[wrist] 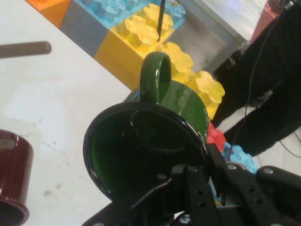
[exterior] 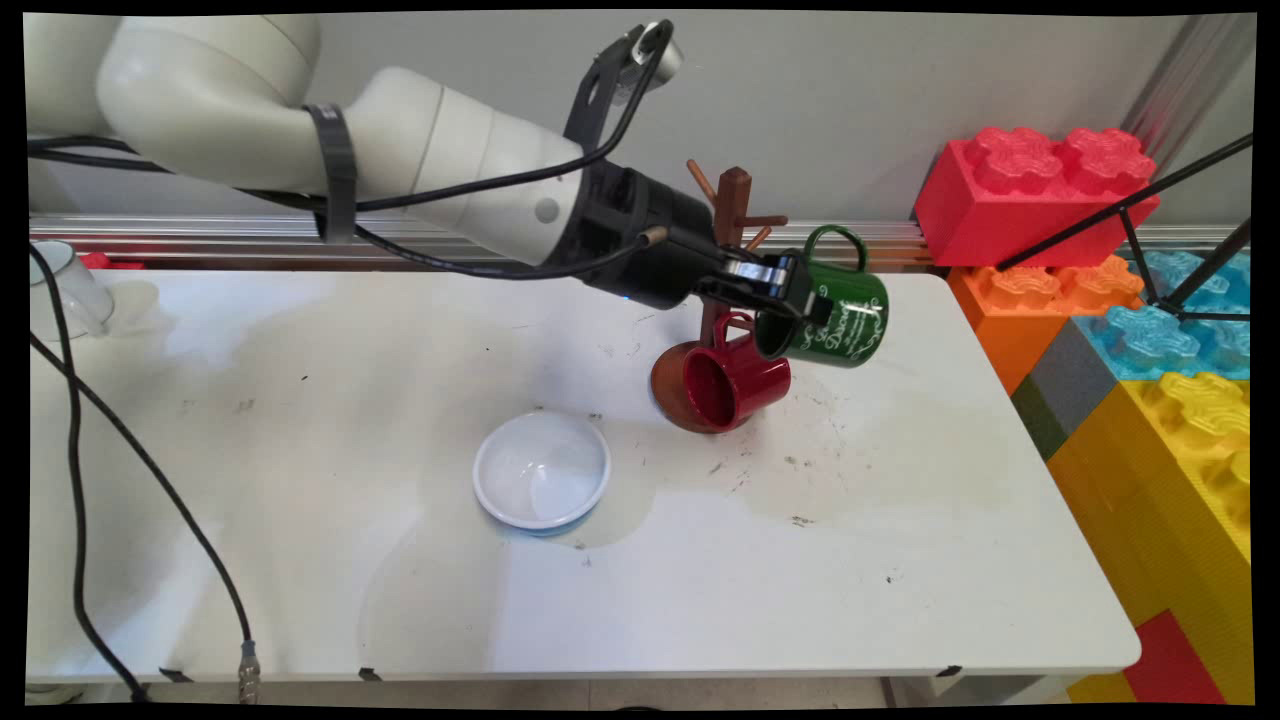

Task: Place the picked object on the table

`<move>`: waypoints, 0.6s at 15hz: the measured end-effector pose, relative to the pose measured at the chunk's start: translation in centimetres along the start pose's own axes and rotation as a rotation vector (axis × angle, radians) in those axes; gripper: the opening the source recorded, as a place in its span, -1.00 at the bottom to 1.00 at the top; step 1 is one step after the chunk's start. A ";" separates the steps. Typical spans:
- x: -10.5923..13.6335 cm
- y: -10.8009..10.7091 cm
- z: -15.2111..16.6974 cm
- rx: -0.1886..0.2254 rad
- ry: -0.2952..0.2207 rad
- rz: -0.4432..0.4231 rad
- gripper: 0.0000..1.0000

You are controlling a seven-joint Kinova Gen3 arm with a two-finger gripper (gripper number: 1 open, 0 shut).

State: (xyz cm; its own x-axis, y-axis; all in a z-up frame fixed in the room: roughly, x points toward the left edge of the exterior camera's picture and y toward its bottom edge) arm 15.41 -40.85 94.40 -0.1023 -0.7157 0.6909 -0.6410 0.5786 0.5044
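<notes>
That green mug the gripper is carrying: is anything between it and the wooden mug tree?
Yes. The black gripper is shut on the glossy green ceramic mug's rim, just right of the brown wooden mug tree. A dark red ceramic mug already hangs low on the tree, directly below and left of the green one. The upper pegs look free.

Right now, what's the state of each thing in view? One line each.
hand: shut on the green mug's rim, held in the air.
green mug: on its side, handle up, off the table.
red mug: hanging on the mug tree, mouth facing the camera.
mug tree: upright.
white bowl: upright, empty.
</notes>
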 end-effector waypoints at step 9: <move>1.0 1.4 -3.9 0.013 -0.155 0.018 -1.00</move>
State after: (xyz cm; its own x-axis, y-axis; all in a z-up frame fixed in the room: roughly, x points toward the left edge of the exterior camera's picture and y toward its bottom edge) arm 17.33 -39.19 97.81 -0.2297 -0.7576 0.6109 -0.6478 0.5875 0.4850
